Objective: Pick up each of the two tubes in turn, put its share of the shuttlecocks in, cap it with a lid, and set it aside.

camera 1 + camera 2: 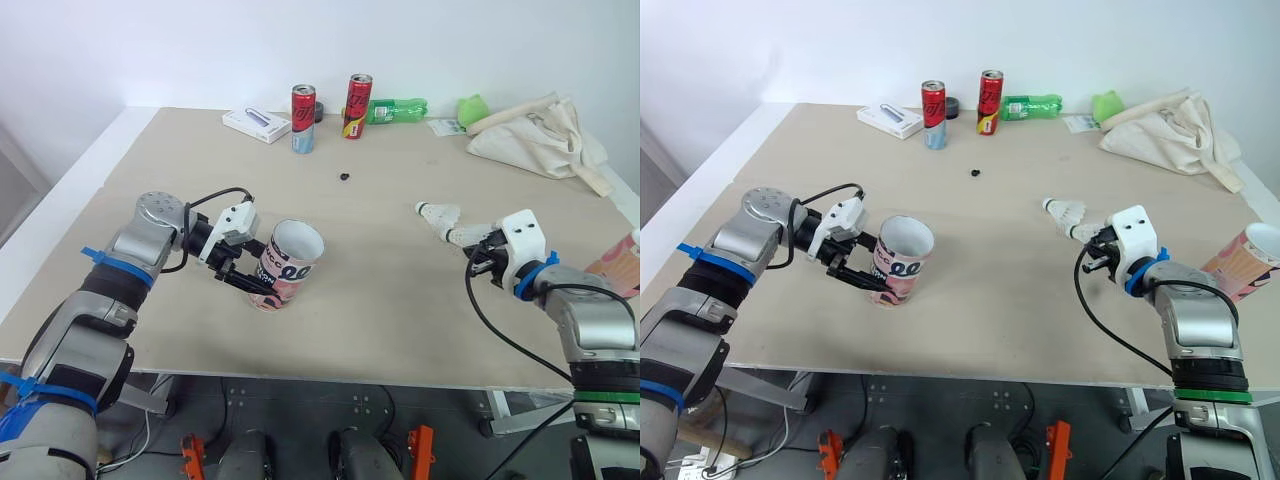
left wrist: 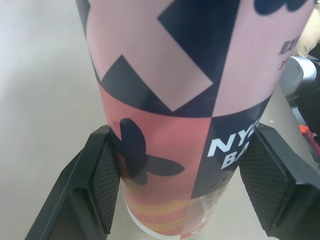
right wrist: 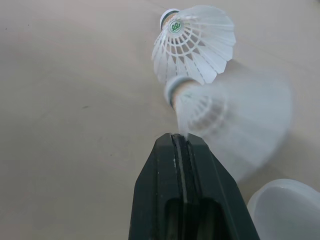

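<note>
- Head view: the left gripper [image 1: 252,277] clamps the tilted tube [image 1: 290,262], near left over the table [image 1: 400,310]; the right gripper [image 1: 476,250] is at the right.
- Left wrist: fingers [image 2: 100,185] press both sides of the tube.
- Right wrist: jaws pinch a shuttlecock [image 3: 225,115]; a second shuttlecock [image 3: 195,42] lies just beyond.

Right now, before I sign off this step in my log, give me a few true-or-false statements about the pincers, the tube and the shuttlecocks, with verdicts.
1. The left pincer grips the patterned tube. True.
2. That tube has a lid on. False: its mouth is open.
3. The right pincer is shut on a shuttlecock. True.
4. Three cans stand at the far edge. False: two cans stand there.
5. A second shuttlecock lies on the table just beyond the held one. True.
</note>
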